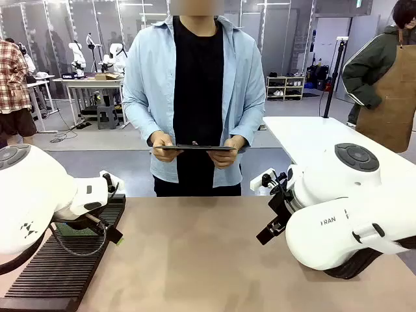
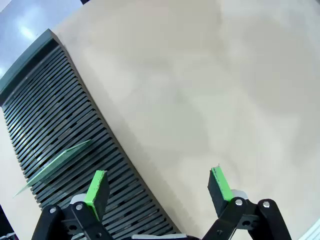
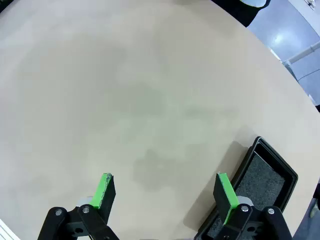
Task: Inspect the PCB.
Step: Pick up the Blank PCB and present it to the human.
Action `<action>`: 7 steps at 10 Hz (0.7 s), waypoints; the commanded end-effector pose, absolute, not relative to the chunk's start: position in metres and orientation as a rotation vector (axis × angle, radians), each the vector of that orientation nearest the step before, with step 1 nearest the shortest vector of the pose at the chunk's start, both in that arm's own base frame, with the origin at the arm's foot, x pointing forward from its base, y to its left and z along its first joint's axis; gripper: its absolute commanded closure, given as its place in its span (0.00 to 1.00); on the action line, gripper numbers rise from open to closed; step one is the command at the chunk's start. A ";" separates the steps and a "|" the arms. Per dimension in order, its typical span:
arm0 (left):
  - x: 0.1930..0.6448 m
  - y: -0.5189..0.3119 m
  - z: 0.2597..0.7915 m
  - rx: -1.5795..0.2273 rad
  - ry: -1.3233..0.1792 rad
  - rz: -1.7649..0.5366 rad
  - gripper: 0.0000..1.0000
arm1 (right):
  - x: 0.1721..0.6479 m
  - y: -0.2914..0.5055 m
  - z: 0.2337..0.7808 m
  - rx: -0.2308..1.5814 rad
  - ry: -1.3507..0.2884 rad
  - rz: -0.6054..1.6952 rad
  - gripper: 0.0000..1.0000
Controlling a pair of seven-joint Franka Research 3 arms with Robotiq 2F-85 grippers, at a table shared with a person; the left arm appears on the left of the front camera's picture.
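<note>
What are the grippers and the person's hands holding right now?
Left gripper: open, empty.
Right gripper: open, empty.
Person's right hand: holds a dark flat board.
Person's left hand: holds the same board.

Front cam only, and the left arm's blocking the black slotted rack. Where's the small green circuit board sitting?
Observer: The thin green PCB stands slanted in a slot of the black slotted rack, just beyond the left gripper.
Operator: Left gripper state?
Observer: Open, gripping nothing.
Operator: Right one?
Observer: The right gripper is open over the beige table, with a shallow black foam-lined tray beside one finger.
</note>
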State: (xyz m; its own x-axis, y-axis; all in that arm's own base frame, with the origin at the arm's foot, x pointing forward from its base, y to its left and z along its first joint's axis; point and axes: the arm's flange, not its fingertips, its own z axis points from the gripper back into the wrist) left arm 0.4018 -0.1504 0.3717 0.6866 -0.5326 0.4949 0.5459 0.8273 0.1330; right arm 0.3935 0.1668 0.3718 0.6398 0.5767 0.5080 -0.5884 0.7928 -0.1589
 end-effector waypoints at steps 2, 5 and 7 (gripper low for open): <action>0.402 -0.151 0.372 -0.026 -0.546 -0.604 0.00 | 0.394 0.167 0.372 0.022 -0.572 0.664 0.00; 0.402 -0.151 0.372 -0.026 -0.546 -0.604 0.00 | 0.394 0.167 0.372 0.022 -0.572 0.664 0.00; 0.402 -0.151 0.372 -0.026 -0.546 -0.604 0.00 | 0.394 0.167 0.372 0.022 -0.572 0.664 0.00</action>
State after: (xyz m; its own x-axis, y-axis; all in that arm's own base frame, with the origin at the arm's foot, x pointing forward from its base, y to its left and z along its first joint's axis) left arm 0.4016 -0.1509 0.3717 0.6859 -0.5336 0.4948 0.5468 0.8266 0.1334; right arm 0.3935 0.1668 0.3718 0.6387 0.5782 0.5076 -0.5894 0.7918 -0.1603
